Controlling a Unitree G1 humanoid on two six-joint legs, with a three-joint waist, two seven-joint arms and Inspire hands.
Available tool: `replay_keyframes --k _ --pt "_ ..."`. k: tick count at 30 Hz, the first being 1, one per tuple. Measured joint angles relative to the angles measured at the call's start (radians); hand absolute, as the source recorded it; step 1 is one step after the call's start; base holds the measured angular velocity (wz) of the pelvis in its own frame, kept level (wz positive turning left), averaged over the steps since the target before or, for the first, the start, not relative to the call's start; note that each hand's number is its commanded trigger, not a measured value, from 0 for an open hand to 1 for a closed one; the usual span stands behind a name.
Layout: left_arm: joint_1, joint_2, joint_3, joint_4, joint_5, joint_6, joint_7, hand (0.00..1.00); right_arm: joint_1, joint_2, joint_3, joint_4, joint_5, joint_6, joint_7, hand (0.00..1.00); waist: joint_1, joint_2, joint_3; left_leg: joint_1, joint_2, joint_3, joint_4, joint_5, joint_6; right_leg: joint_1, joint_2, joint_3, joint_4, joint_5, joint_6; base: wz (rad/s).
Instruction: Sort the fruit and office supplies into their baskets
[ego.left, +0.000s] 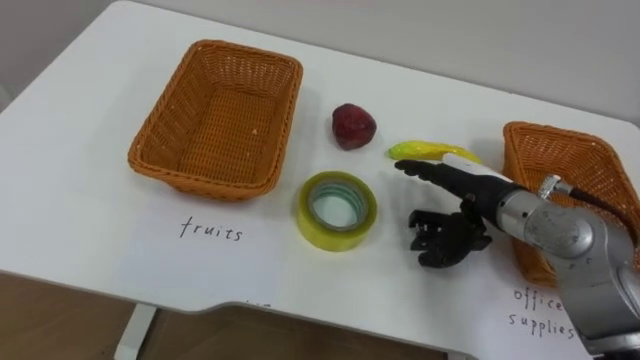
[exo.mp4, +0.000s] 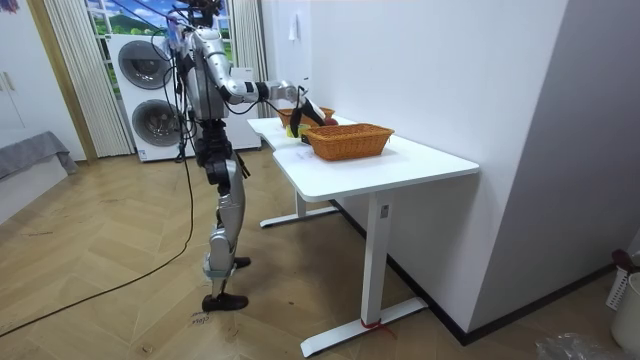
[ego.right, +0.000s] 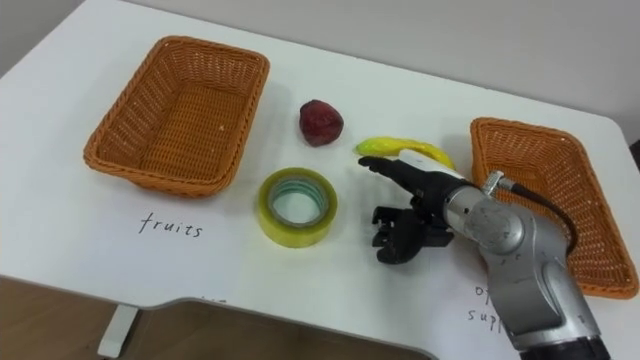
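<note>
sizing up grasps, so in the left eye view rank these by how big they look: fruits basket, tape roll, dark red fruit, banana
1. fruits basket
2. tape roll
3. banana and dark red fruit: too close to rank. The banana is longer but thinner, and the right hand covers part of it.

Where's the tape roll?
In the left eye view the tape roll lies on the table between the fruits basket and the right hand, nearer than the red fruit.

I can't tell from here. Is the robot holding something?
No, nothing is held. Its right hand is beside the yellow banana, which lies on the white table.
</note>
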Motion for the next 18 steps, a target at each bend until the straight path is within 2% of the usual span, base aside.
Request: replay_keyframes --k 4,10,18 --pt "0.0 0.0 -0.002 0.003 0.0 0.0 -0.002 0.0 0.0 0.0 0.009 0.004 -0.037 0.0 0.0 0.0 -0.001 0.0 0.0013 -0.002 0.0 -0.001 0.002 0.0 0.0 0.001 0.0 -0.002 0.0 0.0 0.0 0.0" --pt "-0.006 0.001 -0.009 0.003 0.0 0.001 -0.004 0.0 0.0 -0.001 0.036 0.029 -0.075 0.007 -0.018 0.0 -0.002 -0.01 0.0087 -0.019 0.0 -0.001 0.004 0.0 0.0 -0.014 0.0 -0.004 0.002 0.001 -0.001 0.0" --pt "-0.011 0.0 -0.013 0.0 -0.001 0.001 -0.004 0.0 0.0 -0.001 0.037 0.046 -0.074 0.007 -0.041 0.0 -0.003 -0.014 0.0085 -0.019 -0.001 -0.001 0.001 0.0 0.0 -0.017 -0.001 -0.002 0.002 0.001 -0.001 0.0"
